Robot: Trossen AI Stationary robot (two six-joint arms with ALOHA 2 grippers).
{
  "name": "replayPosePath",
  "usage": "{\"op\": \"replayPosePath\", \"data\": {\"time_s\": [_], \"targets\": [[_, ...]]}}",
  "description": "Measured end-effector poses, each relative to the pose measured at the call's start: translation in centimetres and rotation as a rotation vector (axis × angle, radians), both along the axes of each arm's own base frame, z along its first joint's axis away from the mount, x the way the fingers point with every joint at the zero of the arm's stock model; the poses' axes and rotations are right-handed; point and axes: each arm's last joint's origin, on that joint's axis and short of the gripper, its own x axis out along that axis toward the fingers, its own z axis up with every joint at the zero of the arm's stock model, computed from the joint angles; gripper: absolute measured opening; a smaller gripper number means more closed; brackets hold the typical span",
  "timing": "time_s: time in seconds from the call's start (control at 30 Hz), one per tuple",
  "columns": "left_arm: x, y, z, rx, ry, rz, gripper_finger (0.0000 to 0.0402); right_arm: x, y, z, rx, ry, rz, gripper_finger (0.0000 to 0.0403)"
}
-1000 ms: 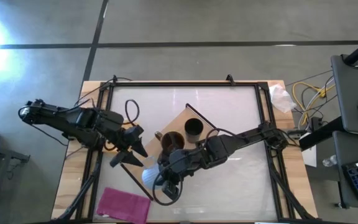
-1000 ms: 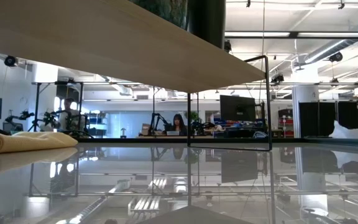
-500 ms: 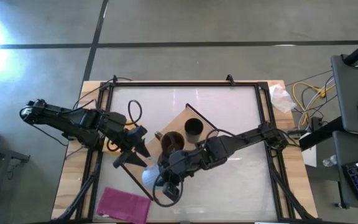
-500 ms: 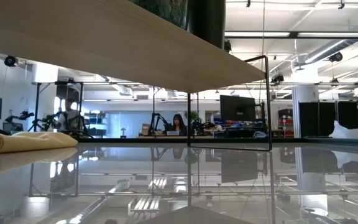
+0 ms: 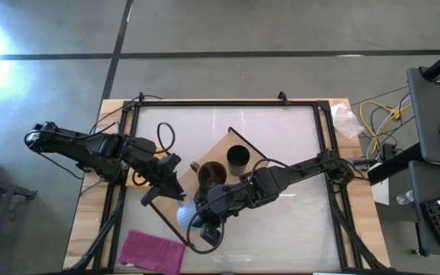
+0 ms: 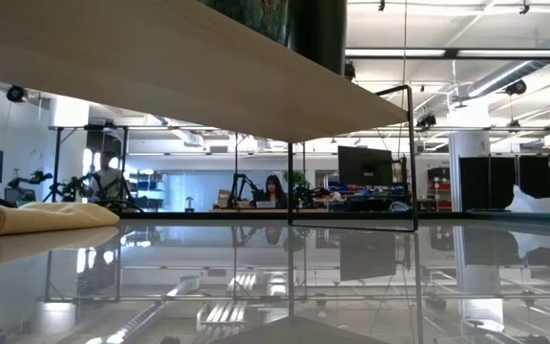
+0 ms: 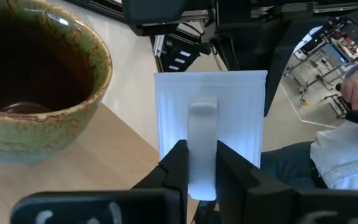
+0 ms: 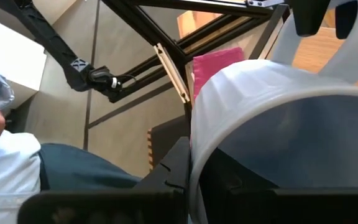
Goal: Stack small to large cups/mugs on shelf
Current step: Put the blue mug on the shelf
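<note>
Both end effectors (left [image 5: 176, 191], right [image 5: 202, 224]) clamped shut.

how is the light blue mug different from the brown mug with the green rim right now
The pale blue-grey ribbed mug is gripped: the left gripper pinches its handle and the right gripper clamps its rim. The glazed mustard-brown mug stands free on the light-wood shelf board. The blue one is straight-walled, the brown one rounded. Both have open mouths.

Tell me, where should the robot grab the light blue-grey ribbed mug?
By its handle, coming from the side it sticks out on. The light blue-grey ribbed mug turns that narrow, upright handle toward the left gripper, whose fingers fit either side and pinch it. The right gripper already clamps the rim.
</note>
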Motion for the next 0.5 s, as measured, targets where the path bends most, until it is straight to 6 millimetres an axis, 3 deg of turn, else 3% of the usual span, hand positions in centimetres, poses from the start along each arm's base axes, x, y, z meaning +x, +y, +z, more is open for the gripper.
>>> {"op": "replayPosePath", "data": {"time_s": [0.5], "targets": [[-1.8,0.2,-0.5,0.114,-0.022,-0.075,0.0028,-1.1,2.0,-0.1,0.144,0.101,-0.006,0.0068]]}}
